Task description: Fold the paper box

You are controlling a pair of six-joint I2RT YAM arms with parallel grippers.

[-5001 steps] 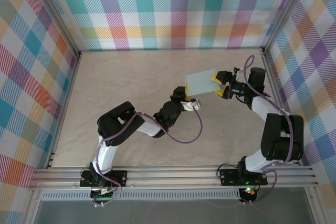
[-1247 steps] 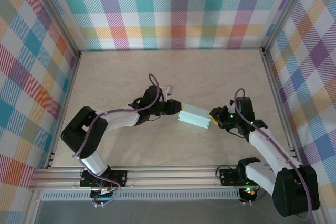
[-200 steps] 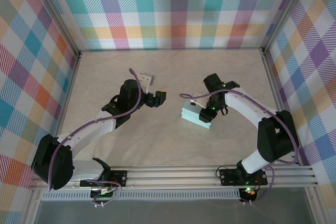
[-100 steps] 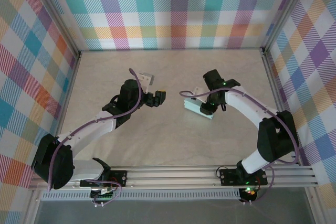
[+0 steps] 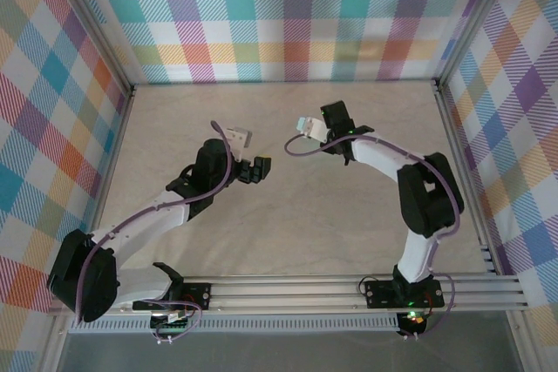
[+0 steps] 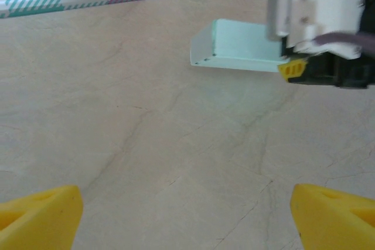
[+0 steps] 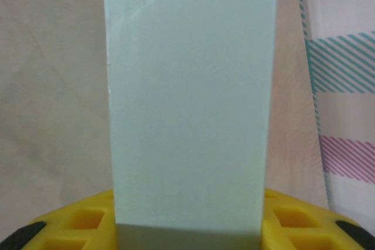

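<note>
Nearest, the left arm's yellow-tipped fingers (image 6: 38,215) stand spread wide with nothing between them. Only their two tips show, cut off at the bottom corners of the left wrist view. From above they sit over the pale marbled beige desk (image 5: 261,241), just left of its middle. Beyond them is the pale mint-green thin card paper box (image 6: 237,45), folded to a shallow rectangular shape. It is gripped at one end by the right arm's yellow fingers (image 7: 76,223), which are closed partway against its two sides. In the right wrist view the box's flat face covers the inner parts of those fingers, and its far end runs off the top edge. From above it is only a small pale patch (image 5: 305,125), largely hidden by the wrist, and whether it touches the desk cannot be told. Farthest stands the pastel checked back wall (image 5: 288,15). Half a second earlier the box was held nearer the arm bases and further right. It now sits closer to the back wall, while the left fingers have barely shifted.
</note>
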